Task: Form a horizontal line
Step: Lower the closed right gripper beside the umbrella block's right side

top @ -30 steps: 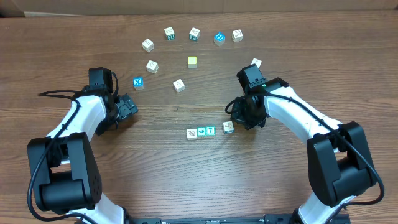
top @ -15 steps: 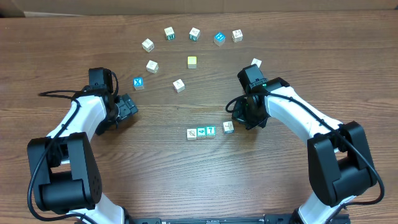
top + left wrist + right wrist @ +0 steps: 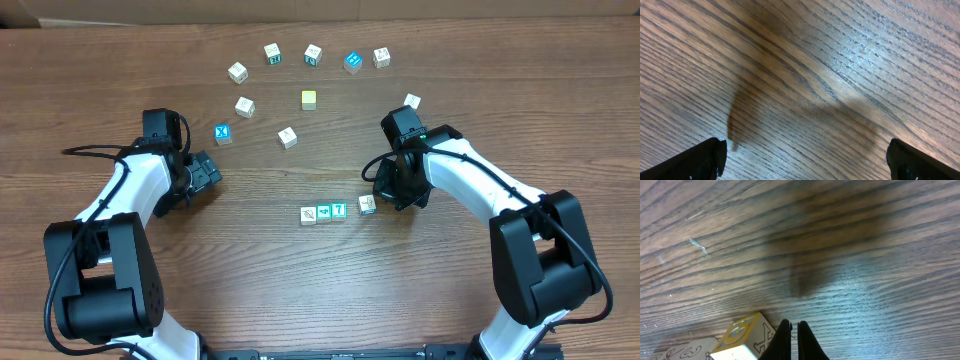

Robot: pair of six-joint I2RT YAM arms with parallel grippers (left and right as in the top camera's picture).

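Note:
Three small letter blocks (image 3: 323, 213) lie side by side in a row at the table's middle. A fourth block (image 3: 367, 204) with a yellow face sits just right of the row, slightly tilted and higher; it shows in the right wrist view (image 3: 742, 337). My right gripper (image 3: 384, 199) is shut and empty, its tips (image 3: 794, 332) right beside that block. My left gripper (image 3: 208, 172) is open and empty over bare wood at the left; its fingertips frame bare wood in the left wrist view (image 3: 805, 160).
Several loose blocks lie in an arc at the back: a blue one (image 3: 223, 133), a yellow-green one (image 3: 309, 99), a blue one (image 3: 352, 62), white ones (image 3: 288, 137) (image 3: 412, 101). A black cable (image 3: 95, 150) runs left of the left arm.
The right arm has shifted very slightly left toward the fourth block. The blocks and the left arm have not visibly moved.

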